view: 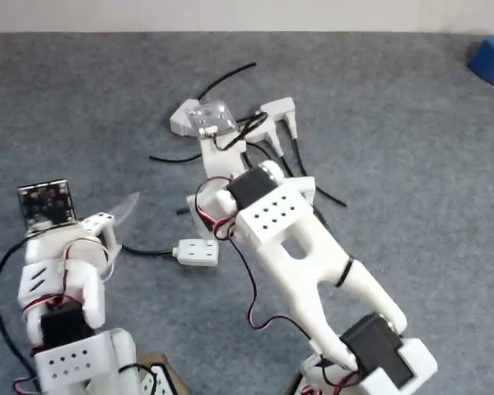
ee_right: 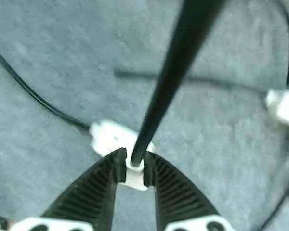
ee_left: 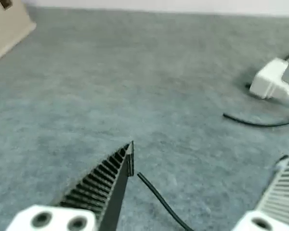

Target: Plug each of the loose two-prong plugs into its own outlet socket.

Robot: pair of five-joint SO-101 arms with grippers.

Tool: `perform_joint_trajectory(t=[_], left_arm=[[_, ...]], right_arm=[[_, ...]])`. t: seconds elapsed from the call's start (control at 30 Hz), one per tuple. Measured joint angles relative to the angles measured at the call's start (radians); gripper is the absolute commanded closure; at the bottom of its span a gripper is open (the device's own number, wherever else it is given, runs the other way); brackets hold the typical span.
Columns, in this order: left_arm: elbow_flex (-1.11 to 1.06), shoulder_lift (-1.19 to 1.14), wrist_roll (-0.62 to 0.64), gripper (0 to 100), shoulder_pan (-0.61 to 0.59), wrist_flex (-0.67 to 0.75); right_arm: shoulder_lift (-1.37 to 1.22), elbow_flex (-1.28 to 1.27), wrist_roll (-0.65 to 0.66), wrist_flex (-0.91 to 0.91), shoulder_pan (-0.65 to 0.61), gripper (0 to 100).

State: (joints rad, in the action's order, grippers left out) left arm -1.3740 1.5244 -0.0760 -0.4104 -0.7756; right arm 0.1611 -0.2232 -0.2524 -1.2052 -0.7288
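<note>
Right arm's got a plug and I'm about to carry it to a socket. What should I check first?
1. Grip: right hand shut on the plug: ok.
2. Prong direction: cannot tell, the prongs are hidden.
3. Target: outlet socket lies free between the arms: ok.
4. Support: left hand open and empty, free to steady the socket: ok.
5. Path: black cables clear of the right arm: not ok, several cross around its wrist.

- White plastic left arm (view: 66, 346), lower left of the high view: black servo blocks, red and black wires, dark square circuit board (view: 45, 202) on top.
- White plastic right arm (view: 313, 263), centre of the high view: bracket dotted with small holes, looping red and black wires.
- Left gripper (ee_left: 205, 153) and right gripper (ee_right: 134, 154): black ribbed fingers on white bases.
</note>
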Motion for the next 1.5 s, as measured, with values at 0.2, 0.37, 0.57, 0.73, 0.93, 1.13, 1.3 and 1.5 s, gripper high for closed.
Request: perform_joint_trajectory(t=[0.2,0.37,0.57,0.73,0.93,1.13,1.3,1.5], left_arm=[[0.002,0.000,0.000,58,-0.103,0.000],[0.002,0.000,0.000,58,-0.253,0.000],[0.011,-0.003,-0.060,58,-0.500,-0.005],[0.141,-0.077,-0.215,58,-0.474,-0.224],[0.427,-0.350,-0.239,58,-0.417,-0.399],[0.677,-0.729,-0.296,58,-0.410,-0.413],[0.873,-1.092,-0.348,58,-0.410,-0.466],[1.051,-1.335,-0.367,58,-0.410,-0.489]], right_arm=[[-0.002,-0.002,0.009,0.020,0.023,99.2],[-0.002,-0.015,0.072,0.034,0.035,99.2],[-0.002,-0.132,0.172,0.161,0.035,99.2],[-0.002,-0.212,0.204,0.242,0.035,99.2],[-0.002,-0.190,0.219,0.255,0.035,99.2],[0.066,-0.180,0.236,0.350,-0.089,99.2],[0.195,-0.287,0.359,0.399,-0.166,99.2],[0.361,-0.459,0.486,0.399,-0.173,99.2]])
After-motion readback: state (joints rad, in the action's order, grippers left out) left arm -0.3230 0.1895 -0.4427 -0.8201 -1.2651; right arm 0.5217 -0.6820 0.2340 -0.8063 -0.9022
